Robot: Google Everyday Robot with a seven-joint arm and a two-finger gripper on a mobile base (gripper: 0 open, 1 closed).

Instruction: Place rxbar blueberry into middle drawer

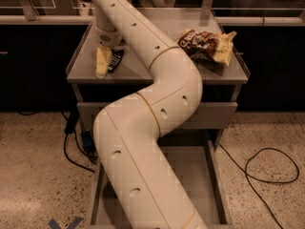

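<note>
Camera view: gripper (106,63) low over the cabinet top (143,73), well apart from the chip bag (205,44).
Bar: dark snack bar (116,60) lies just beside the gripper, on its chip-bag side.
Grip: spread or clamped, cannot tell (the wrist hides it).
Doing it well: centre across the bar's width, lift straight, carry to the open drawer (217,175) beneath.

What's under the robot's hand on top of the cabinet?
The gripper sits low at the left of the cabinet top. The dark rxbar blueberry pokes out beside it. How much of the bar lies beneath is covered.
</note>
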